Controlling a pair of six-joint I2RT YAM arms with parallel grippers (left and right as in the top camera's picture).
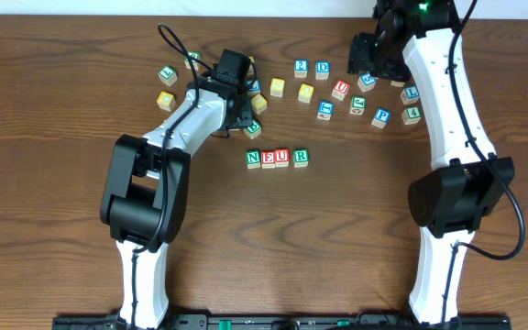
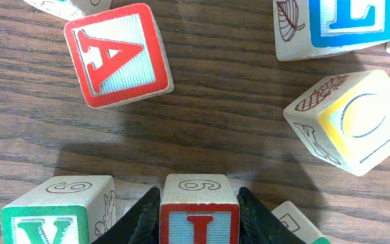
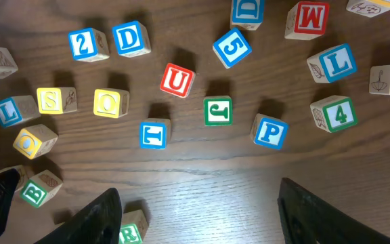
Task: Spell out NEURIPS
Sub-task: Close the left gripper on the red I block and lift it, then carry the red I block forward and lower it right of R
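**A:** Status?

**B:** Worktop (image 1: pixel 62 110) has loose cubes along the far side. Row N-E-U-R (image 1: pixel 277 158) is laid left-to-right, nearer the robot. Left arm (image 1: pixel 181 124) reaches into the pile, right arm (image 1: pixel 447 92) stands off to the right.

**A:** Claws?

**B:** Left claw (image 2: pixel 198 198) is pinched narrow on the red I cube (image 2: pixel 198 220), one finger on each side. Can't tell if it's lifted. Right claw (image 3: pixel 195 217) is wide and empty, hovering over the scatter.

**A:** Where does I go?

**B:** Slot just past R, at the row's right end. From the left claw that's toward the robot and to its right. I'd judge the left slightly nearer. Keep the cube square to the row's axis. Green V cube (image 2: pixel 46 217) sits just beside it and could snag.

**A:** Rest?

**B:** Blue P cube (image 3: pixel 271 132) and yellow S cube (image 3: pixel 51 100) are loose below the right claw.
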